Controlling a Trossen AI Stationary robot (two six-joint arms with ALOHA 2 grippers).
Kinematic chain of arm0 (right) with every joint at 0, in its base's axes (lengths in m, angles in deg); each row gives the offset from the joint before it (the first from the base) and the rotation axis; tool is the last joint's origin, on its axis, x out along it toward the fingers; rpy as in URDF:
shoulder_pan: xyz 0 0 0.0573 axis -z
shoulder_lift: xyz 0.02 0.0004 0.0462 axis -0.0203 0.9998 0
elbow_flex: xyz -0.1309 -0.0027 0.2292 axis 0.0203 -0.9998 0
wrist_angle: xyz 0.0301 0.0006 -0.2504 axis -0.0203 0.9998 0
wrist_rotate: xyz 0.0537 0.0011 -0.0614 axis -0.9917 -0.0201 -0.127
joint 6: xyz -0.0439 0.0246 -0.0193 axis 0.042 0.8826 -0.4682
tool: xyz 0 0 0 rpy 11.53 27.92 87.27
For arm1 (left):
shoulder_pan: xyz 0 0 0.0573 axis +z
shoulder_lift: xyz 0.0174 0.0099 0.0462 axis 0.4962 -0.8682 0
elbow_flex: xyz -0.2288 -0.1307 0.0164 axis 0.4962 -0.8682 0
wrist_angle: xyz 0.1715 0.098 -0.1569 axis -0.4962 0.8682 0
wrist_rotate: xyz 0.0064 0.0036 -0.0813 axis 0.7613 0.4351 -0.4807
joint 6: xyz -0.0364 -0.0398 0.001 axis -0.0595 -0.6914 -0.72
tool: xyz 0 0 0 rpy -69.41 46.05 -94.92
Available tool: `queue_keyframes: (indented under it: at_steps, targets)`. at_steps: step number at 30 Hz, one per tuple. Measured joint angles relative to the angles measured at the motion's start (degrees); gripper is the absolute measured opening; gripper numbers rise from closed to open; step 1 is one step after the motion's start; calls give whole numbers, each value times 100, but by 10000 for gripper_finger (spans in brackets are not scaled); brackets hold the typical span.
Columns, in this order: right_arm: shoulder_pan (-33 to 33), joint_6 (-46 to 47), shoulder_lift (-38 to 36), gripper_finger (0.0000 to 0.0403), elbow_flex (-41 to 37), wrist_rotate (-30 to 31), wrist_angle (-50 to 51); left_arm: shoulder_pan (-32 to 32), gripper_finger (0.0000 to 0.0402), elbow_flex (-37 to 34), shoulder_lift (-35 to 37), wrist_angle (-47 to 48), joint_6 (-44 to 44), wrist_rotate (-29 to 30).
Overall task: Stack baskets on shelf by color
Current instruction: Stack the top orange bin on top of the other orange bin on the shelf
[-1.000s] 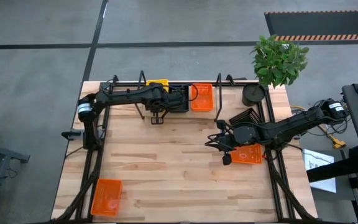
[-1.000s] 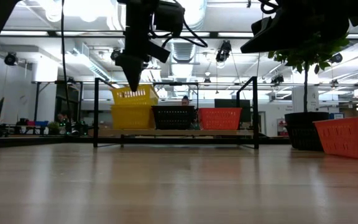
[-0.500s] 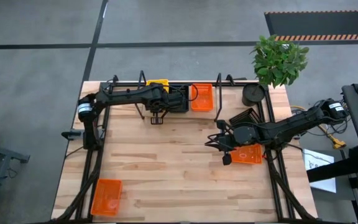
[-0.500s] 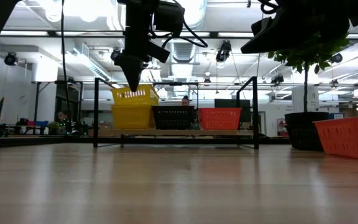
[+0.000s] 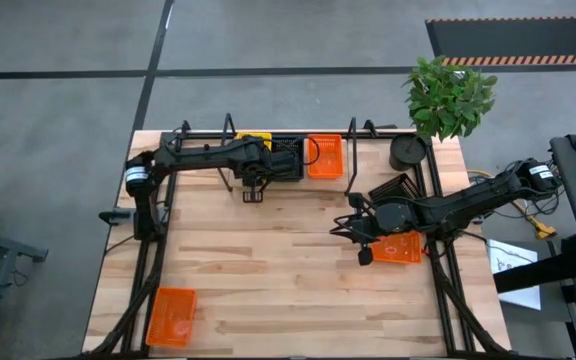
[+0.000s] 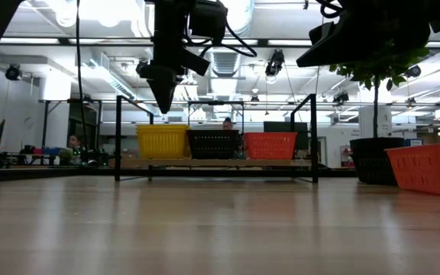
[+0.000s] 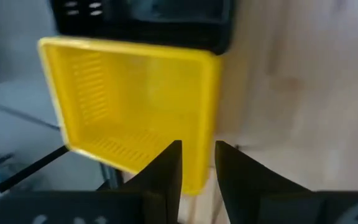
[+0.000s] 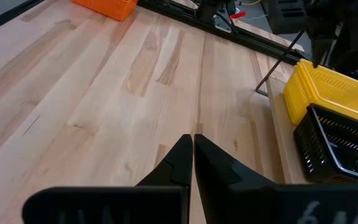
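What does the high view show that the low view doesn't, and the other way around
Only the high view shows the orange basket at the table's near left corner and the black basket lying off the shelf by the right arm. Only the low view shows the room's ceiling lights and ducts behind the table. Both show the shelf holding yellow, black and orange baskets side by side, and the left gripper above the yellow one.

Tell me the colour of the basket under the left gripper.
Yellow basket, clearest in the left wrist view.
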Motion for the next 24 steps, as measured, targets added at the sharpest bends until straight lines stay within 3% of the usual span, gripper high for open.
queue_keyframes:
  at_steps: [7, 14, 20, 24]
  targets:
    - [-1, -10, 0, 9, 0, 1, 27, -363, 79, 112, 89, 0, -82, -204]
    - [-2, -55, 0, 9, 0, 1, 25, -1221, 79, 154, 415, -162, -756, -266]
    - [-2, -6, 0, 9, -2, 0, 18, -2222, 79, 87, 625, -765, -1358, -307]
    - [-1, 243, 0, 9, -2, 0, 21, -2855, 79, -32, 708, -1660, -1023, -401]
